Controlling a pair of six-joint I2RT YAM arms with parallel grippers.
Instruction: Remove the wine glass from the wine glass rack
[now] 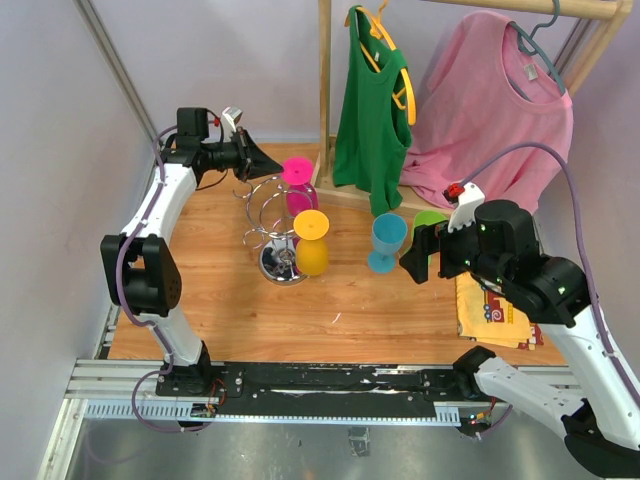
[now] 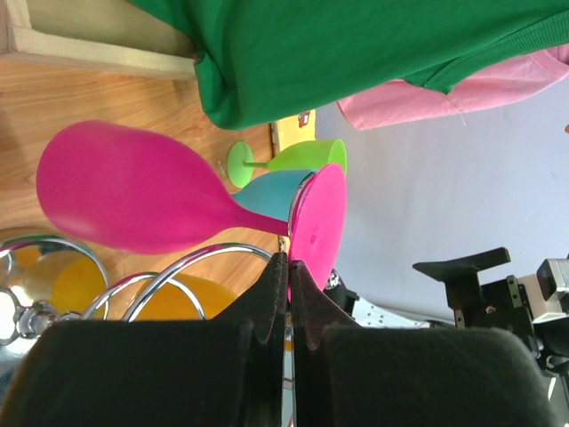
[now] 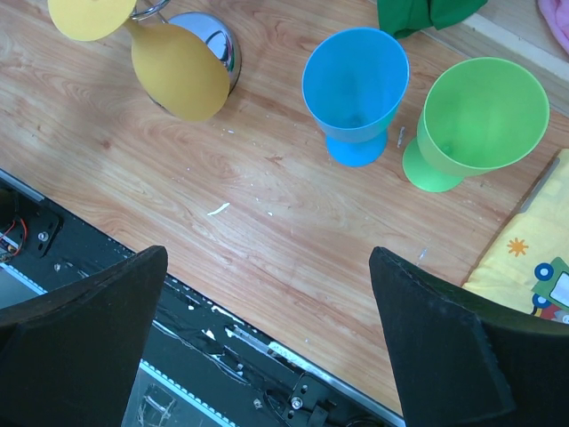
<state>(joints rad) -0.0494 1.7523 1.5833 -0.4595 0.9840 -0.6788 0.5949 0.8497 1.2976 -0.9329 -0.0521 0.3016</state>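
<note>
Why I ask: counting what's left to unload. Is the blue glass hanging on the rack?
No, the blue glass stands upright on the wooden table, beside the green glass, apart from the rack.

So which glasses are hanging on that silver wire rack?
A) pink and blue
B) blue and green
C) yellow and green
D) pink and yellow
D: the pink glass and the yellow glass hang bowl-down from the rack, while the blue glass and the green glass stand upright on the table.

Wide-spread pincer [image 3: 268, 267]; blue cup [image 3: 356, 89] beside green cup [image 3: 480, 120]
</note>
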